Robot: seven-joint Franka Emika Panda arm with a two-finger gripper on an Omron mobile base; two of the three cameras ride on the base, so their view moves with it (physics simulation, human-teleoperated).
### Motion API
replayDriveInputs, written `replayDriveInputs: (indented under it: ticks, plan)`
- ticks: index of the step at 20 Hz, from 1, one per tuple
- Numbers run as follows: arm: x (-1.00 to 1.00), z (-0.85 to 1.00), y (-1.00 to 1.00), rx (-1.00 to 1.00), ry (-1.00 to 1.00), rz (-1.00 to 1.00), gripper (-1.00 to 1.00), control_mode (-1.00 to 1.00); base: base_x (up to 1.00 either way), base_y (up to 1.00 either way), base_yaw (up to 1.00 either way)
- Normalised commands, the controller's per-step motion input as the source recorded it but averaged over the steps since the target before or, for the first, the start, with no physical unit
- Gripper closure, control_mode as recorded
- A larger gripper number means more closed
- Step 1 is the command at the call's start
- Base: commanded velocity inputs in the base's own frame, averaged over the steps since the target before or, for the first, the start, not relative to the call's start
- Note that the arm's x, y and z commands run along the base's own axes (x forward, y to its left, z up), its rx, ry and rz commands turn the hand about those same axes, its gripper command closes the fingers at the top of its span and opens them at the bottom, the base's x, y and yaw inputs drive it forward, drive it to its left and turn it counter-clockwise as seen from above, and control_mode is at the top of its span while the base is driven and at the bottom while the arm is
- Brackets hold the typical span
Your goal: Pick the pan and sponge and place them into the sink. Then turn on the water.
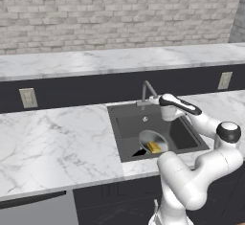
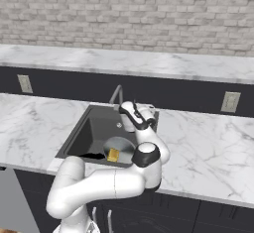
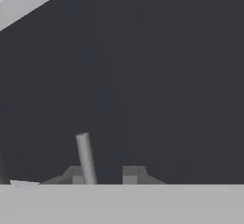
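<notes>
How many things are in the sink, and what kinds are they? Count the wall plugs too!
Pans: 1, the pan in the sink
Sponges: 1, the sponge on the pan
Faucets: 1, the faucet
Wall outlets: 2, left outlet, right outlet
Total: 5

You have the sink (image 1: pixel 125 138) set into the surface (image 1: pixel 52 142), right of its middle in the left base view. The pan (image 1: pixel 152 139) lies in the sink's near half, and the sponge (image 1: pixel 154 147) sits in the pan toward its near edge. The faucet (image 1: pixel 146 91) stands at the sink's far rim. Your pincer (image 3: pixel 106 174) hangs at the sink's far right, just beside the faucet, with a thin rod (image 3: pixel 86 157) rising by its left finger. A wall (image 1: pixel 119 13) runs behind a raised ledge (image 1: pixel 119 59) at the far side.
</notes>
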Motion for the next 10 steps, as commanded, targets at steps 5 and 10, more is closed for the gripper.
replayDriveInputs:
  ticks: [5,10]
  plan:
    - [0.0,-0.01,-0.43,0.08,0.02,-0.07,1.0,-1.0,0.0,0.0,0.0]
    - [0.0,0.0,-0.45,0.08,0.03,-0.07,1.0,-1.0,0.0,0.0,0.0]
